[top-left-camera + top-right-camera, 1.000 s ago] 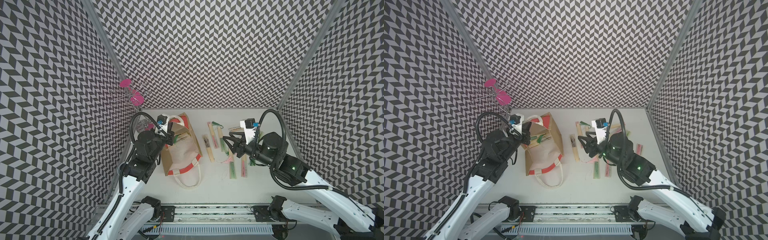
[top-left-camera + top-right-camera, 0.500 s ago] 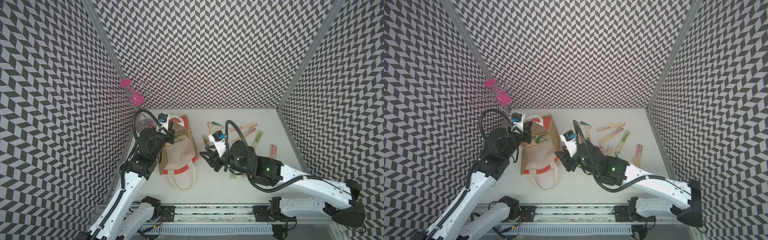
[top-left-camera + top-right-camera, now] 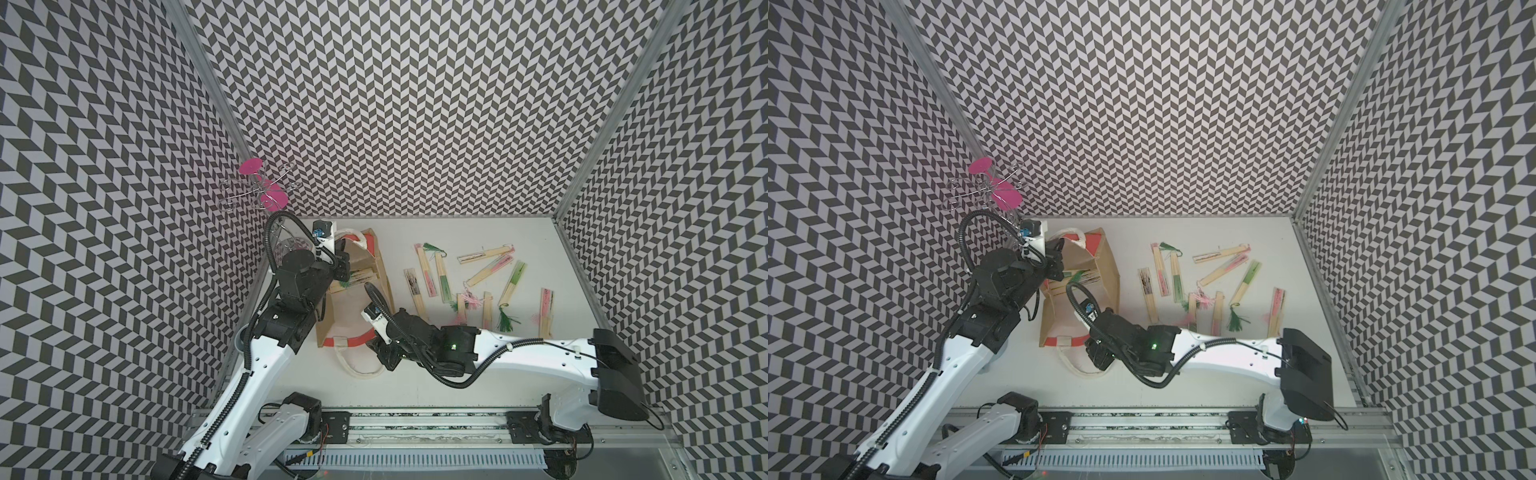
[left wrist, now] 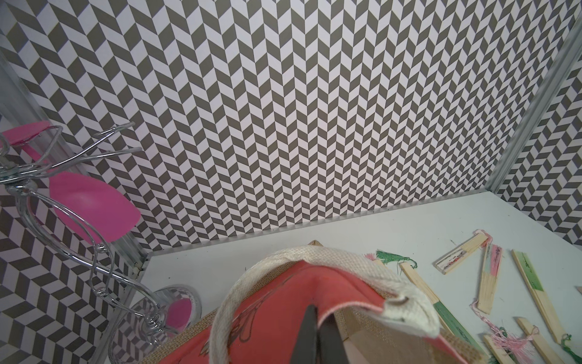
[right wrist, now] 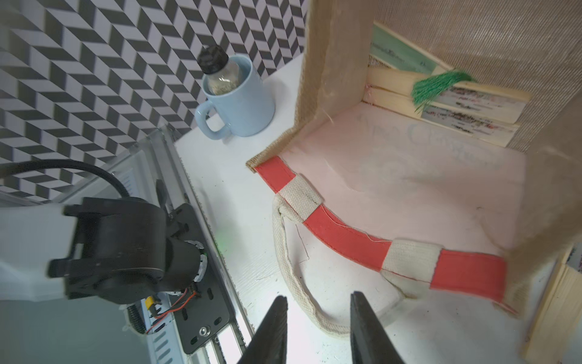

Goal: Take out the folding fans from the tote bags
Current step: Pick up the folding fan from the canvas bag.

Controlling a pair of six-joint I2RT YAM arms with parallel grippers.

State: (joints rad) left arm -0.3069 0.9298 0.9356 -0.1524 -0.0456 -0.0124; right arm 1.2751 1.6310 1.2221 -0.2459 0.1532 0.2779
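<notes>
The tan tote bag (image 3: 353,316) lies on its side with its red-trimmed mouth toward the front rail. My left gripper (image 3: 343,266) is shut on the bag's upper red rim (image 4: 277,315) and holds the mouth up. A few folding fans (image 5: 456,104) lie deep inside against the bottom, one with a green tassel. Several more folding fans (image 3: 457,282) are scattered on the white table to the right. My right gripper (image 3: 382,357) is open just in front of the mouth, well above the white rope handle (image 5: 293,283), which lies on the table.
A chrome wire stand with pink discs (image 3: 262,195) stands in the back left corner. A pale blue mug holding a small bottle (image 5: 236,104) sits by the left wall beside the bag. The patterned walls (image 3: 124,249) close in on three sides.
My right arm has swung left from the scattered fans to the front of the bag's mouth, and its jaws have narrowed. The left gripper has kept its hold on the rim.
</notes>
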